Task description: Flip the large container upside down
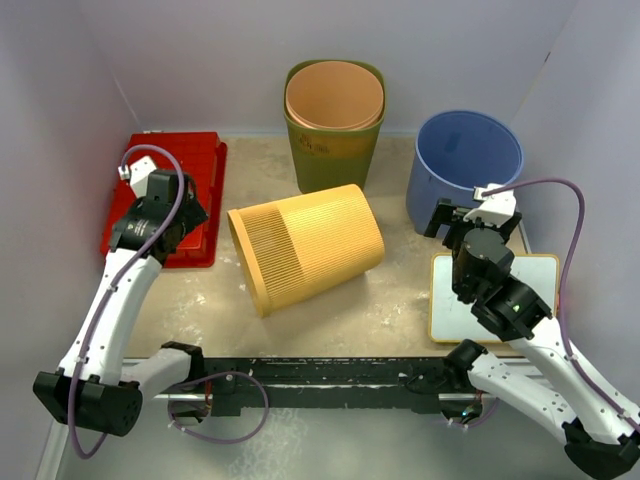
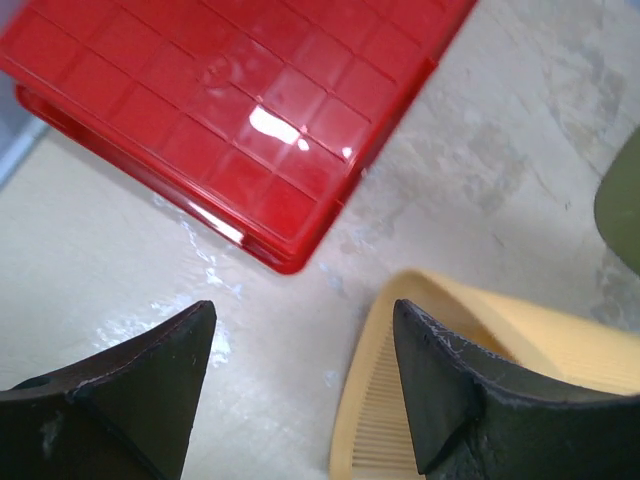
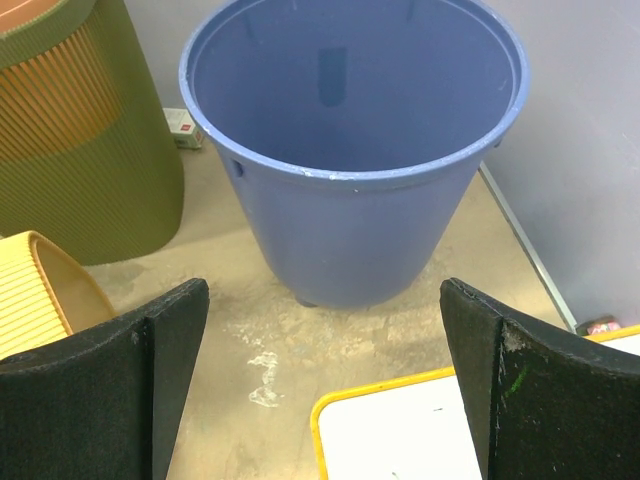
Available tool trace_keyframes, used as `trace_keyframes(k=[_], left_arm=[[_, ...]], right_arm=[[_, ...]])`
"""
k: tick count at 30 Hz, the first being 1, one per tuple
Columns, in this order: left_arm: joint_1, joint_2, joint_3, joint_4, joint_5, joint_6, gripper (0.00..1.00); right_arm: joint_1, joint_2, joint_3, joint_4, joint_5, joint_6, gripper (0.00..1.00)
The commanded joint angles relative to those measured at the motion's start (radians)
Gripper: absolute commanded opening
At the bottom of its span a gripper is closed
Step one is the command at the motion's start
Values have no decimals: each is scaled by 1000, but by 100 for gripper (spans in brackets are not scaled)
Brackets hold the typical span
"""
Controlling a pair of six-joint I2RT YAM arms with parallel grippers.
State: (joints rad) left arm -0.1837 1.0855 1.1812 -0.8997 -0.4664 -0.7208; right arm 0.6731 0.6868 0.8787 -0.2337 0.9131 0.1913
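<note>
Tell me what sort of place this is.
Most likely a robot test cell in a lab: plain white walls box in a scuffed table, a left arm and right arm are bolted at its near edge, and it holds mismatched plastic props such as a yellow bin and a blue bucket.

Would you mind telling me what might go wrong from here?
The yellow container lies on its side, held by neither arm, so it may roll toward the green bin. The left gripper, jaws open, sits near one end of it and could nudge it.
</note>
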Motion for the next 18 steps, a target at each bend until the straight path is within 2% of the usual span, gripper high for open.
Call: trace_keyframes(k=[1,3,7,10,12,18], left_arm=[[1,-57,97,-13,-163,-4,69],[1,-72,118,5,-105,-29,60],[1,-130,111,100,105,-33,58],[1,-238,26,254,286,-28,67],[1,-282,-7,312,340,-30,74],[1,-211,-19,228,515,11,78]], right_arm=[[0,-4,0,39,-3,6,100],[-1,-2,0,38,-6,8,100],[0,5,-5,34,-19,23,100],[0,18,-8,34,-39,37,100],[0,35,-6,34,-57,47,100],[-1,93,16,22,-146,69,100]])
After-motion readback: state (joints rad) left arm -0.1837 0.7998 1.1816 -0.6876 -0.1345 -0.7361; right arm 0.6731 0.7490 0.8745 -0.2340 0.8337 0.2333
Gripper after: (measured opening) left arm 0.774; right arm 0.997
